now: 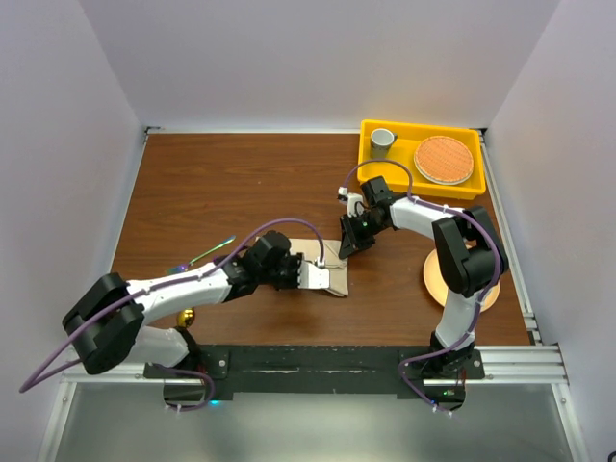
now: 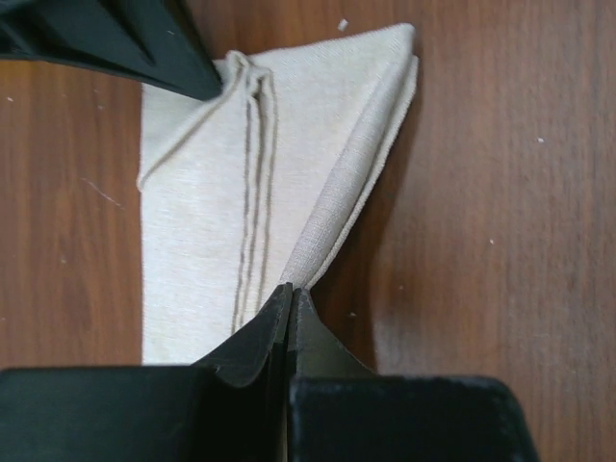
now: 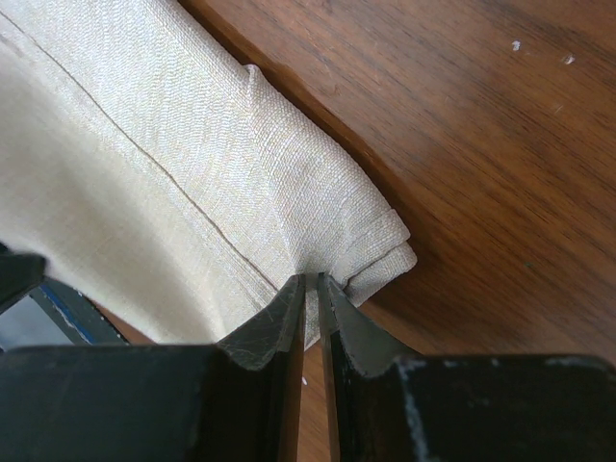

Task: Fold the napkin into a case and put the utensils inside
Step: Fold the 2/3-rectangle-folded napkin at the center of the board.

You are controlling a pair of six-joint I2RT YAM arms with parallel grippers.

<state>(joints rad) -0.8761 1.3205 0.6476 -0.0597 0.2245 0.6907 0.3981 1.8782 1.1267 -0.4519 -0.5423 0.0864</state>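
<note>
top view: the napkin is seen partly folded into a small layered packet at the middle of the bench, pinched from two sides. the left end effector is closed on its near edge, with the left arm stretched low across the bench. the right end effector is closed on the far corner, with the right arm bent back above the peach plate. the fork and the spoon are seen lying beside the left arm, well apart from the cloth. the case is therefore judged unfinished and the loading not yet begun.

left wrist view: the left end effector is shown shut on a raised ridge of the napkin, whose hemmed layers are stacked flat on the wood. the far corner is met by a dark finger of the right end effector.

right wrist view: the right end effector is seen clamped on a bunched corner of the napkin, with folds fanning away from the tips.
</note>
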